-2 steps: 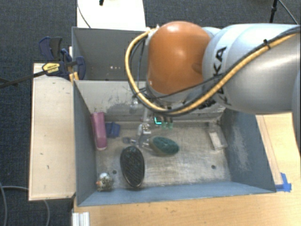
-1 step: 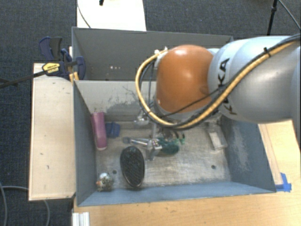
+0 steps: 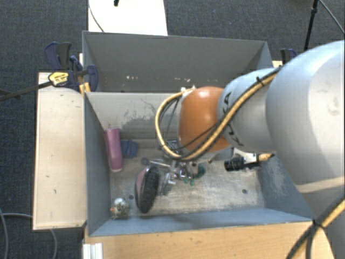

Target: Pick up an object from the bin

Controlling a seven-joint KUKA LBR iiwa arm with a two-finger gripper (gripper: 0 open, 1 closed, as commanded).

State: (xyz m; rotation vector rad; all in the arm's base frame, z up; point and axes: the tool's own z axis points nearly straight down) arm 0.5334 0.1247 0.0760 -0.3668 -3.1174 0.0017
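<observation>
Lighting: moderate, diffuse, from overhead; no hard-edged shadows. Brightest area: white sheet [image 3: 126, 9] at 12 o'clock, close to washed out. Arm [image 3: 302, 107] at 3 o'clock: pale shell evenly lit, with a broad soft highlight along its upper side. Orange cover [image 3: 199, 117] at centre: faint sheen on its crown, darkening toward its lower edge. Bin [image 3: 172, 55]: back wall evenly lit; walls at 9 and 6 o'clock dimmer; soft shadow on the floor beneath the arm, 4 to 5 o'clock. Carpet [image 3: 32, 15] around: dark, flat.

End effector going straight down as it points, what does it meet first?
Likely the edge of the dark oval brush, or the bare bin floor just beside it; depth is unclear.
</observation>
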